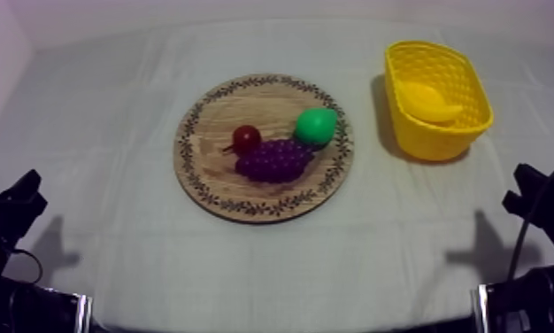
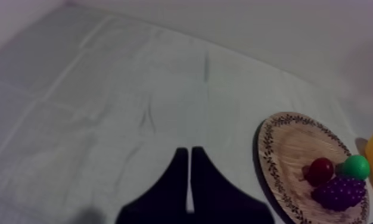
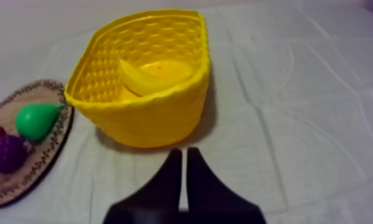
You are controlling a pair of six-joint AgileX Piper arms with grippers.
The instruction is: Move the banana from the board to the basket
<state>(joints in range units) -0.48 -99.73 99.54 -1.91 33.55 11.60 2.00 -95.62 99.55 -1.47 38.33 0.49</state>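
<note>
The banana lies inside the yellow basket, which stands at the upper right of the top view on the cloth-covered counter. The round wooden board sits in the middle of that view, well apart from the basket. On it are a green pear at the right, a bunch of purple grapes just below it, and a small red fruit touching the grapes at their left.

The left gripper is clenched on nothing, its two fingers lying together as a narrow wedge over bare cloth beside the board. The right gripper is likewise clenched and empty, just in front of the basket's near wall. In the top view both arms sit low, at the lower left and lower right edges.
</note>
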